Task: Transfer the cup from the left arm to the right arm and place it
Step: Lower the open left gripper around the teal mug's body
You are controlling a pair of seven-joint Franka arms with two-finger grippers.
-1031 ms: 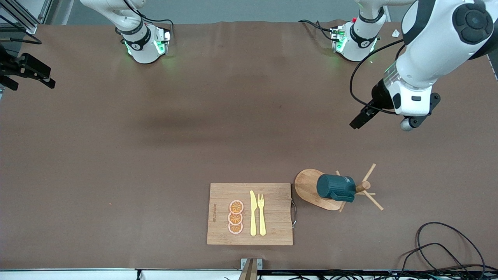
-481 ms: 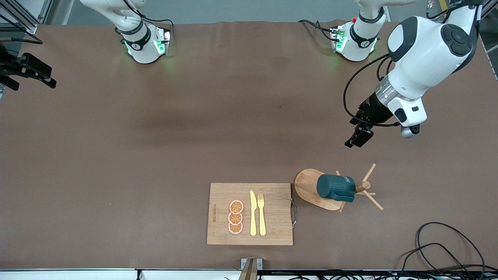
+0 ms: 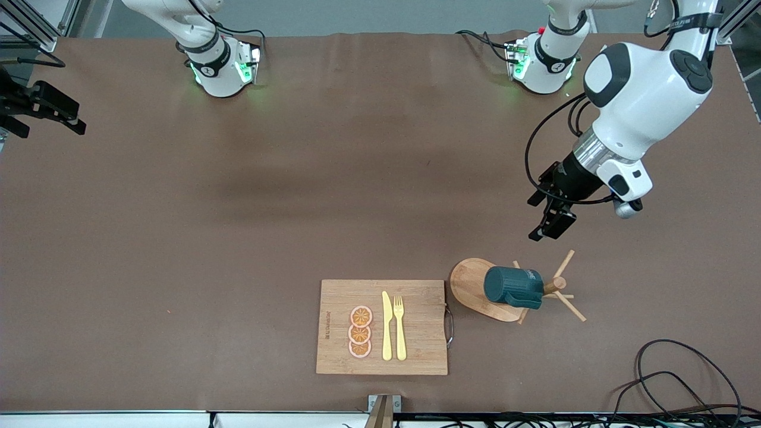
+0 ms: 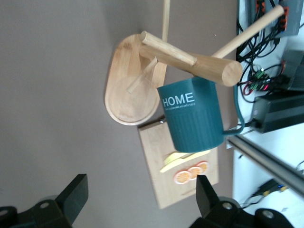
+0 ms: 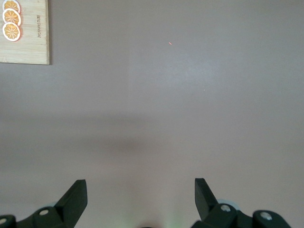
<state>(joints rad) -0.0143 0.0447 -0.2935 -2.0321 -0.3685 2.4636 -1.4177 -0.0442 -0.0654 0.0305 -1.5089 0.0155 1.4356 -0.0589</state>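
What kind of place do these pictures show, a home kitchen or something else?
Probably a robotics lab, not a kitchen: two arm bases bolted to a brown table, loose cables, and staged props such as a mug tree holding a cup.

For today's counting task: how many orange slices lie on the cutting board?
3. The orange slices sit in a row on the cutting board, beside the knife: one farthest from the front camera, one in the middle, one nearest. None seems hidden.
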